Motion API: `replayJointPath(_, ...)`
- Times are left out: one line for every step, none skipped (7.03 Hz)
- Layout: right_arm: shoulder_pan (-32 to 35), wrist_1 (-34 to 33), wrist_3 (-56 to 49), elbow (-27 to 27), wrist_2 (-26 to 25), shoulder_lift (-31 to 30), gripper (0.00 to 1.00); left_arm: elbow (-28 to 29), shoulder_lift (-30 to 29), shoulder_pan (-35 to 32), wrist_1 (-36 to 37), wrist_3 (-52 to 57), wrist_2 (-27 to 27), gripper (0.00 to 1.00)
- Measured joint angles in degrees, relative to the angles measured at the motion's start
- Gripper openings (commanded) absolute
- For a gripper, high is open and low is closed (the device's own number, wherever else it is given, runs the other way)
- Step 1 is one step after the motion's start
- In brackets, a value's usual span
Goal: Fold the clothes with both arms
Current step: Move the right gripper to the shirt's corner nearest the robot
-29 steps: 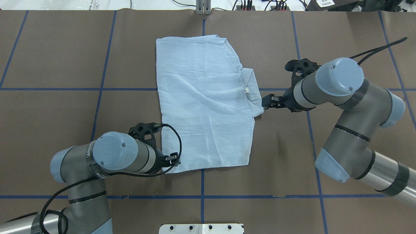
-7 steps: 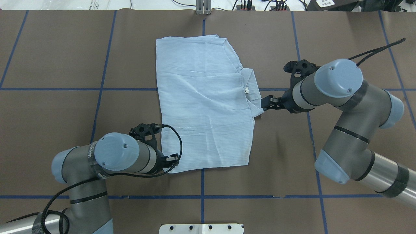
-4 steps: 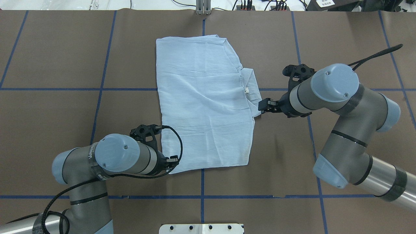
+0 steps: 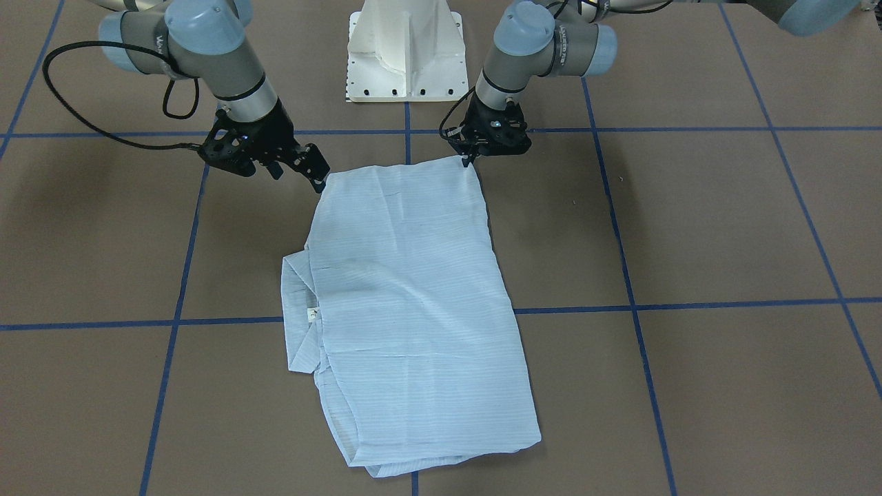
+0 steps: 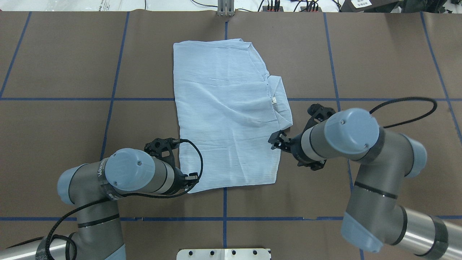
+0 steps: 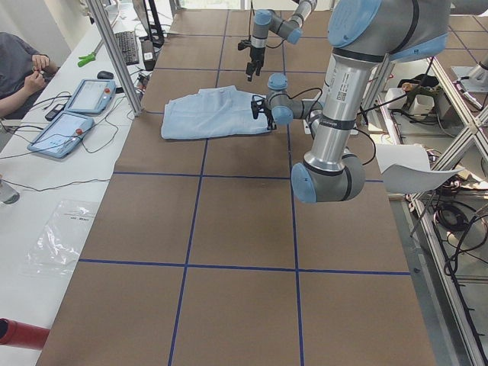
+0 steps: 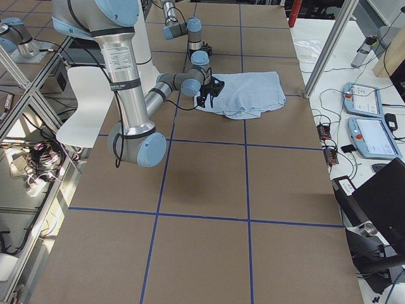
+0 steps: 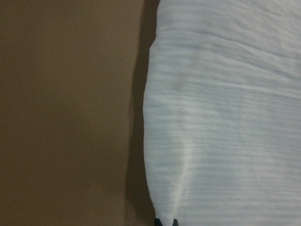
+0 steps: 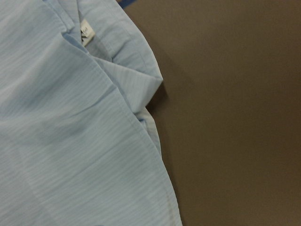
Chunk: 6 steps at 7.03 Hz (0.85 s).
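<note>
The pale-blue striped shirt (image 5: 227,115) lies folded into a flat rectangle mid-table, its collar (image 5: 279,101) sticking out on its right side. My left gripper (image 5: 193,178) is at the shirt's near left corner and looks shut on it. In the left wrist view the cloth (image 8: 225,117) bunches down to the fingertips (image 8: 159,221). In the front view the left gripper (image 4: 472,157) touches that corner. My right gripper (image 5: 276,139) is open at the shirt's right edge, just nearer than the collar, and also shows in the front view (image 4: 317,176). The right wrist view shows the collar label (image 9: 86,32) and no fingers.
The brown table (image 5: 72,72) carries a grid of blue tape lines. The white pedestal base (image 4: 403,48) stands at the robot's edge. An aluminium post (image 5: 225,9) and cables sit at the far edge. An operator (image 6: 19,69) and tablets (image 6: 76,114) are beside the table.
My right arm has swung toward the robot, taking its gripper from beside the collar down along the shirt's right edge. The left gripper has stayed at the near left corner.
</note>
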Motion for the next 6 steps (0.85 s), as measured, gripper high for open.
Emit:
replayJointPath(-3.95,-1.59,5.99,-0.06,-3.97,1.22,0.90,-0.21,-0.12,0.00,-0.04,-0.04,-0.01,0.00)
replayJointPath(-6.88,-6.27,10.53,-0.69,-6.71,4.14,0.89,-0.38,-0.28,0.00,-0.06,-0.19,-0.01,0.00)
replayJointPath(-8.84,-10.89,13.99,-2.00,-8.61,7.23,0.85,-0.55,-0.34,0.04,-0.07,-0.48,-0.01,0.00)
replayJointPath(-10.00,-13.03,16.75,-3.34,-9.99,9.00,0.80,-0.68,-0.43,0.07,-0.07,-0.66,-0.01,0.00)
replayJointPath(-10.57,-13.72,19.44,-4.34,-10.72,9.74,0.79,-0.72,-0.53,0.07,-0.07,-0.74,0.01,0.00)
replayJointPath(-10.78,-13.90,21.68,-4.92,-11.10,10.13,0.78,-0.74,-0.57,0.08,-0.07,-0.77,0.05,0.00)
